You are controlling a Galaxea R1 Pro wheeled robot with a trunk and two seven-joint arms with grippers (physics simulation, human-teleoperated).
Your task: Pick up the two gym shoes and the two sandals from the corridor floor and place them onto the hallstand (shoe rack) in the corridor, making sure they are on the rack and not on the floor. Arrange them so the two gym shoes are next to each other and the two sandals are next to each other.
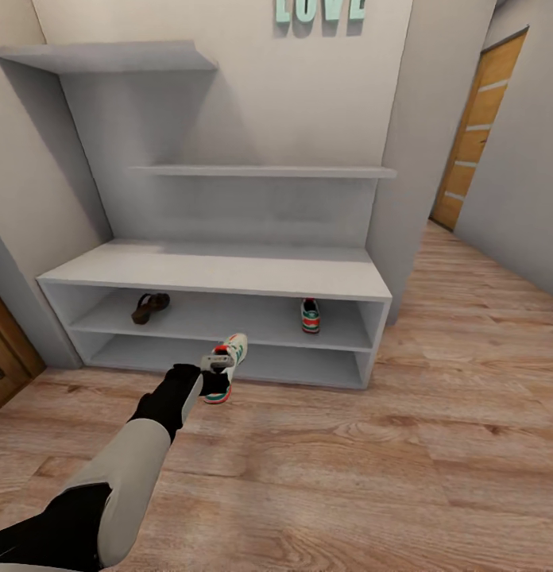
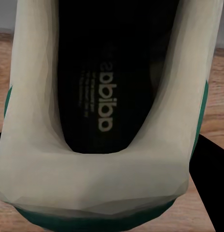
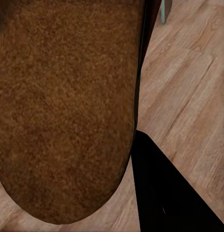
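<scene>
A wood-plank floor (image 1: 372, 477) runs up to the pale shoe rack (image 1: 221, 274), whose upper slot holds a sandal (image 1: 150, 307) and a sneaker (image 1: 310, 315), well apart. The left gripper (image 1: 216, 372) is clamped on a second sneaker (image 1: 226, 366), lengthwise toward the rack, toe forward. Best slide it in beside its mate. The right gripper's finger (image 3: 165, 193) shows beside another sandal (image 3: 68, 106); I cannot tell its grip.

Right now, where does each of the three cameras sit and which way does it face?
Head view: on the robot's head, facing forward and down at the hallstand; the left arm reaches in, its left claw on a gym shoe.
Left wrist view: near that claw, looking into the same gym shoe, floor behind.
Right wrist view: near the right claw, facing a sandal's footbed and the floor; a dark finger shows.
Shared: head and left wrist both show the held shoe.
</scene>
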